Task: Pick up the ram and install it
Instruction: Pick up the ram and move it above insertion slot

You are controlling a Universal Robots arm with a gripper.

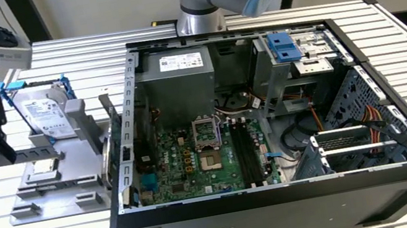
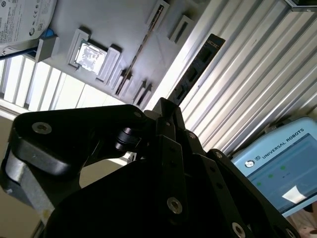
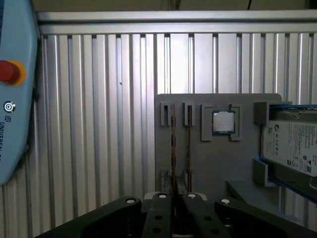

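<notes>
The gripper is clenched near the middle of the ram, and the dark stick juts out on both sides of its fingertips, held above the grey holder on the slatted counter. A second stick stands in one of the holder's slots, with the processor in the holder's square recess and the hard drive at the holder's end. The open computer case stands just to the exterior view's right of the holder.
</notes>
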